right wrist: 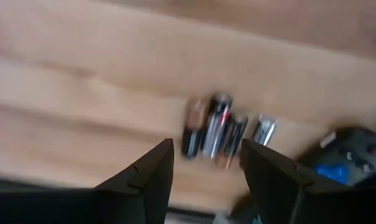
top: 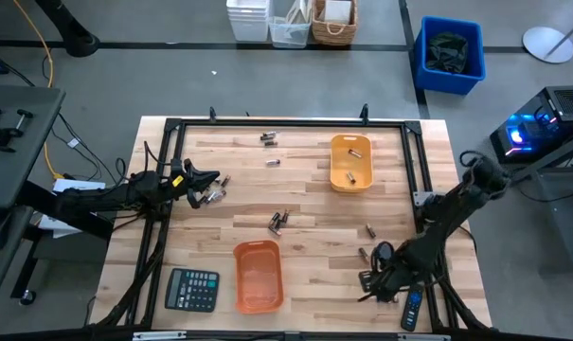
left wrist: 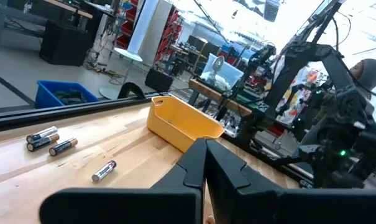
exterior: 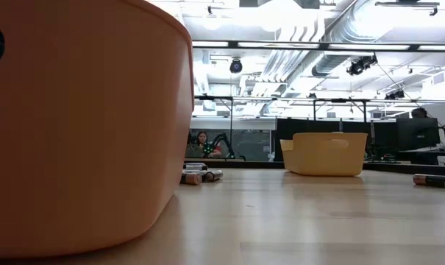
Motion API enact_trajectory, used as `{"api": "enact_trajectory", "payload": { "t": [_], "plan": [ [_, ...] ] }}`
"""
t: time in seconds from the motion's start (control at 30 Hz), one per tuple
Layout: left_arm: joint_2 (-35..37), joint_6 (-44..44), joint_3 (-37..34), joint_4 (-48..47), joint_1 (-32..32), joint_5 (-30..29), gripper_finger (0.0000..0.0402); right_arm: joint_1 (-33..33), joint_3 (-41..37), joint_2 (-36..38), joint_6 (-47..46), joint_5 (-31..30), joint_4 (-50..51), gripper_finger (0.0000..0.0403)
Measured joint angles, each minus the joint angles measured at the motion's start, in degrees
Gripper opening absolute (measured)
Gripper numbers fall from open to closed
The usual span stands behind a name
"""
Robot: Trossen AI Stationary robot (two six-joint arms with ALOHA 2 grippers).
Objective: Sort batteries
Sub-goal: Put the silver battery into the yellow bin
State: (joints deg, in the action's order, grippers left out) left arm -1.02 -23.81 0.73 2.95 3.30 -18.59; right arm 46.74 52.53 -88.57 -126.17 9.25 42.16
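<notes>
Batteries lie scattered on the wooden table: three at the far side (top: 267,138), one (top: 272,162) nearer, a small heap at mid-table (top: 277,223), and two singles toward the right (top: 369,229). My right gripper (top: 373,282) hangs open near the near right corner, pointing down. Its wrist view shows several batteries (right wrist: 215,132) lying side by side below, between its spread fingers (right wrist: 206,171). My left gripper (top: 213,177) waits shut at the table's left edge, level, with a few batteries (top: 215,196) lying beside it. It holds nothing (left wrist: 205,168).
A yellow-orange tray (top: 350,162) holding a few batteries stands at the far right. An orange tray (top: 258,276) stands at the near middle and fills the left of the low view (exterior: 82,125). A black calculator (top: 191,290) lies near left, a remote (top: 412,310) by my right gripper.
</notes>
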Motion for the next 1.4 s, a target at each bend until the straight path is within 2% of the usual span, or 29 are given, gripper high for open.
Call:
{"api": "enact_trajectory", "payload": {
  "t": [0.23, 0.6, 1.07, 1.4],
  "plan": [
    [0.0, 0.0, 0.0, 0.0, 0.0, 0.0, 0.0001, -1.0, 0.0, -5.5, -0.7, 0.8, -2.3, 0.0181],
    [0.0, 0.0, 0.0, 0.0, 0.0, 0.0, 0.0001, -1.5, 0.0, -5.5, -4.0, 0.1, -1.0, 0.0147],
    [0.0, 0.0, 0.0, 0.0, 0.0, 0.0, 0.0001, -1.7, 0.0, -5.5, -4.5, 1.8, 2.0, 0.0145],
    [0.0, 0.0, 0.0, 0.0, 0.0, 0.0, 0.0001, -3.1, -2.1, -5.6, -4.8, 1.7, -0.5, 0.0145]
  ]
}}
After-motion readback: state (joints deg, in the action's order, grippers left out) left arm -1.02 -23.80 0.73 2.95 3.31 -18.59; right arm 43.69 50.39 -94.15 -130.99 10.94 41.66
